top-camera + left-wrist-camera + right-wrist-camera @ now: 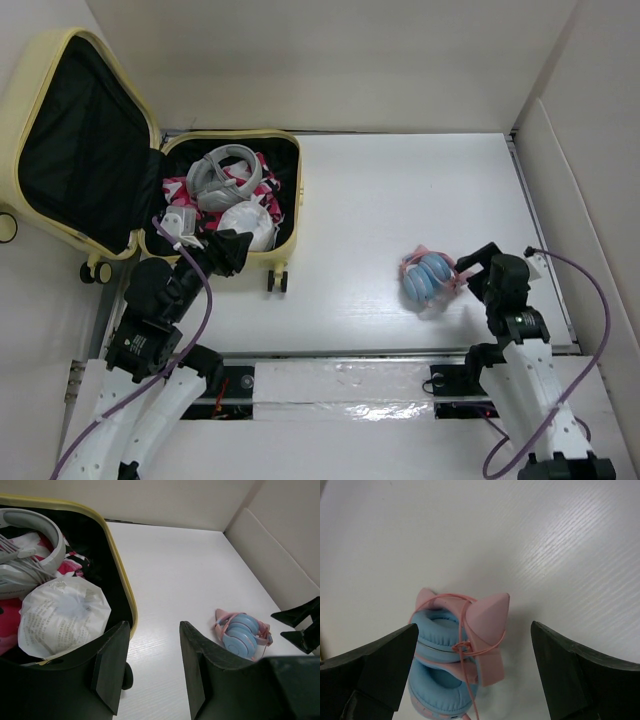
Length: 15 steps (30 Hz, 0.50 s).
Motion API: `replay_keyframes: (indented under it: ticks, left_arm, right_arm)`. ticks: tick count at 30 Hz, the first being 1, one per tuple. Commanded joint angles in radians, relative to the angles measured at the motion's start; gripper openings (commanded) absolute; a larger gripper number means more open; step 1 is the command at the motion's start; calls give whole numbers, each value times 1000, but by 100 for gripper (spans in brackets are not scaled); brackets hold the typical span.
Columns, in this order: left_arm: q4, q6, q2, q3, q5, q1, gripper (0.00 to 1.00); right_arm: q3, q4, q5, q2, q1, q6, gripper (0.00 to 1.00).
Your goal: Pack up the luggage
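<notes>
- Luggage (80, 150): lies open at the far left corner of the worktop (400, 190), lid tilted back. Grey headphones (222, 172) and a white packet (250, 222) lie inside.
- Left claw (152, 660): released, nothing between its fingers, at the luggage's near rim.
- Right claw (475, 630): released, fingers spread either side of pink-and-blue cat-ear headphones (445, 655) without touching them, well right of the luggage.

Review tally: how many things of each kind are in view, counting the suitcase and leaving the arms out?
luggage: 1
headphones: 2 (grey pair inside the luggage, pink-and-blue cat-ear pair on the table)
white printed pouch: 1
pink patterned cloth: 1
Total: 5
</notes>
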Motion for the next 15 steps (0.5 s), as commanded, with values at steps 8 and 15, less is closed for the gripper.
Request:
replay_keyframes:
  ticks: [8, 15]
  left_arm:
    - [45, -4, -2, 2, 6, -4, 42]
    - [48, -4, 6, 2, 9, -4, 42]
  right_arm:
    - [-185, 444, -357, 192, -76, 37, 92]
    - [-193, 613, -373, 252, -76, 31, 25]
